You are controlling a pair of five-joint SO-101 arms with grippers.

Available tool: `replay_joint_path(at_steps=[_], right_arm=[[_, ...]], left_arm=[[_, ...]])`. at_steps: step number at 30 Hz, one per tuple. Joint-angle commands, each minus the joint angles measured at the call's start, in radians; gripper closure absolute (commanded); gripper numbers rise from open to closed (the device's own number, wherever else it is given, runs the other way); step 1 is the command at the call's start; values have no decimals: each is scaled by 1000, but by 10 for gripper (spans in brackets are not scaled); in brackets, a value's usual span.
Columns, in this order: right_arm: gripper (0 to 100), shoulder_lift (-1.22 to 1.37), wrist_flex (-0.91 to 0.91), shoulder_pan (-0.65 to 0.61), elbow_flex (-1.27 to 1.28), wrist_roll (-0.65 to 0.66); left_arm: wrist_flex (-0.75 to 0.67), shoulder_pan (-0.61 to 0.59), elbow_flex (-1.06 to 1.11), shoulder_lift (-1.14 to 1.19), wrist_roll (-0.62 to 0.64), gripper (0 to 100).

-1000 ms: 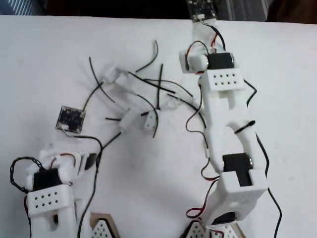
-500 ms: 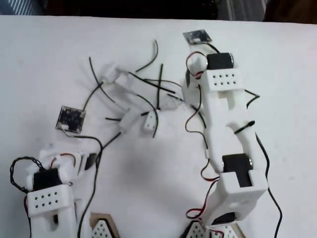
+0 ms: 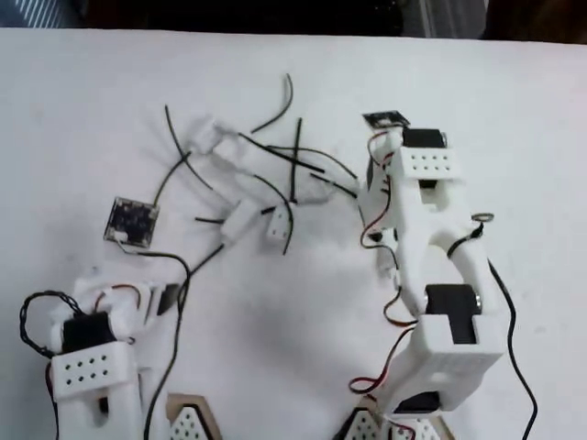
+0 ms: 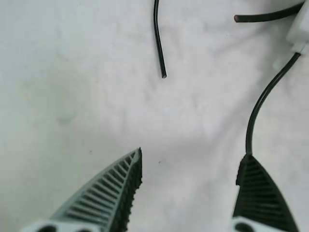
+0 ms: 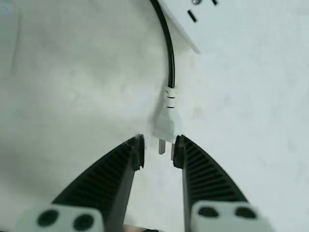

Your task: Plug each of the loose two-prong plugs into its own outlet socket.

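A white two-prong plug (image 5: pixel 166 126) lies flat on the white table, its black cord (image 5: pixel 167 53) running off toward a white outlet socket block (image 5: pixel 190 14). My right gripper (image 5: pixel 158 149) is narrowly open just over the table, and the plug's prongs lie between its fingertips. In the high view the same plug (image 3: pixel 319 187) sits just left of the right arm (image 3: pixel 429 167). Other white socket blocks (image 3: pixel 240 220) (image 3: pixel 206 137) lie among tangled black cords. My left gripper (image 4: pixel 192 158) stands wide open over bare table near a cord (image 4: pixel 258 108); in the high view this gripper (image 3: pixel 158 299) is at the lower left.
Loose black cord ends (image 3: pixel 288 90) fan out across the table's middle. A small dark circuit board (image 3: pixel 131 220) lies left of the sockets, another circuit board (image 3: pixel 386 119) beside the right arm's wrist. A small loop of the right arm's own black cable shows at the right.
The right arm has drawn back toward the near side and lowered its wrist toward the plug. The left arm, the plugs and the sockets have stayed put.
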Motion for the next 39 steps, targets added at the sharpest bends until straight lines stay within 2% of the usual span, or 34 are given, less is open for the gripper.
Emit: replay_joint_path(at_steps=[1, 15, 28, 35, 39], right_arm=[[890, -45, -7, 31, 0, 3], [892, 229, 47, 67, -143, -71], [894, 251, 85, 48, -141, -72], [894, 277, 84, -18, -124, -86], [947, 275, 77, -21, -127, -104]], left_arm=[[-17, -2, -5, -13, -9, 688], [-17, -2, -5, -13, -9, 688], [-17, -2, -5, -13, -9, 688], [-17, -2, -5, -13, -9, 688], [-17, -2, -5, -13, -9, 688]])
